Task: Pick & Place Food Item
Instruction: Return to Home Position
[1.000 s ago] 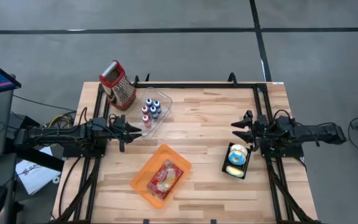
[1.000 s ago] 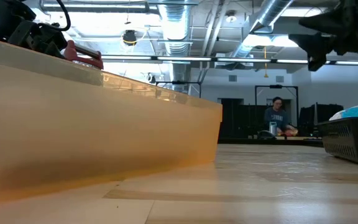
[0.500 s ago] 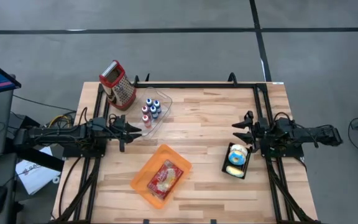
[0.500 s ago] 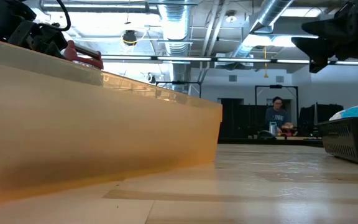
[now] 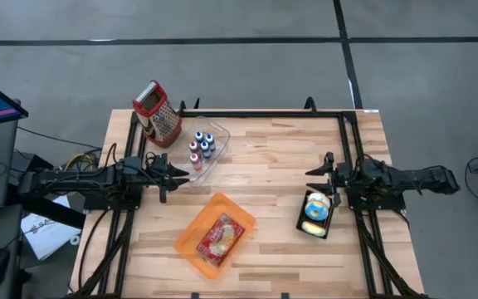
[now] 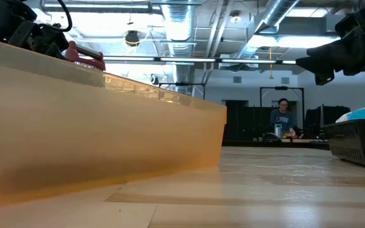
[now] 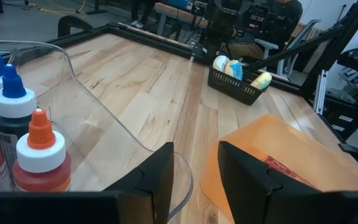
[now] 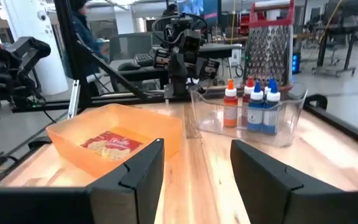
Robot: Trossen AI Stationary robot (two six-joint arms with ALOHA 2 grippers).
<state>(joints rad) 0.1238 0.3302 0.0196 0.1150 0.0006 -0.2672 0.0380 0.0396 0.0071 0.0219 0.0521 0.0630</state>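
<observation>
Since a second ago the right pincer [image 5: 322,176], spread and empty, has shifted slightly and is now just beside the black basket [image 5: 300,219], where the donuts [image 5: 315,208] lie. The left pincer [image 5: 175,173], also spread, has not moved. From table height the orange bin [image 6: 100,139] hides its popcorn bag [image 5: 217,236], which lies between the pincers, nearer the left.

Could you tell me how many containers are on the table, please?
3. A clear tub of bottles sits by the left gripper, an orange bin holding a popcorn bag lies between the two arms, and a black basket of donuts sits by the right gripper. None seems hidden.
</observation>
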